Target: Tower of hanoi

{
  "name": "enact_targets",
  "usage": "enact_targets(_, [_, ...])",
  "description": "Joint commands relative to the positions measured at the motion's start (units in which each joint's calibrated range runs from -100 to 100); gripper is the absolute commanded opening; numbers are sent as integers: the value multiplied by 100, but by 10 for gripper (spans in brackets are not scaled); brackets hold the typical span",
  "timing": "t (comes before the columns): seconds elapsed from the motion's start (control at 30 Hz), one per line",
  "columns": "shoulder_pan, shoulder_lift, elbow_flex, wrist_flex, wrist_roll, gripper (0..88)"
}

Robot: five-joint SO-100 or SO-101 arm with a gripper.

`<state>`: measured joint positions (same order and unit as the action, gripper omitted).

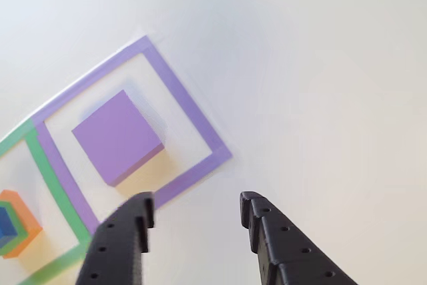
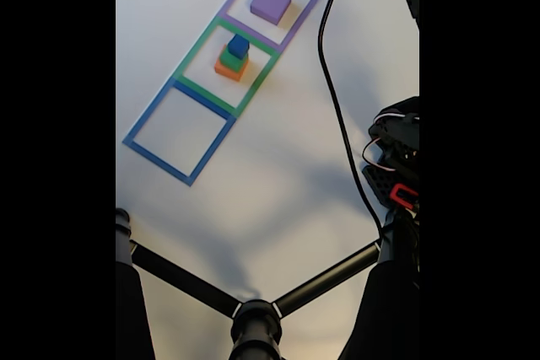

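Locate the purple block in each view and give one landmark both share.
Other view: purple block left of centre, inside the purple square, beyond the open gripper.
Fixed view: purple block at top, in the purple square.
Shared landmark: the stack in the neighbouring green square.

In the fixed view, a lone block [image 2: 271, 2] sits in the top square; a three-block stack [image 2: 234, 58] fills the middle square
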<state>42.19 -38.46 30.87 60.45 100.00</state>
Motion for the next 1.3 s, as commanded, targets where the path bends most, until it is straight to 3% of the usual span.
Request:
enact_targets(0.0, [-52,-401,1161,-1638,0,325])
enact_targets(0.37, [-410,-80,3324,-4924,0,395])
enact_targets(0.73, [-509,1410,3978,-7595,0,425])
enact_targets(0.93, [-410,1883,4205,-8444,0,512])
enact_targets(1.27, [-280,2804,4242,-9626,0,531])
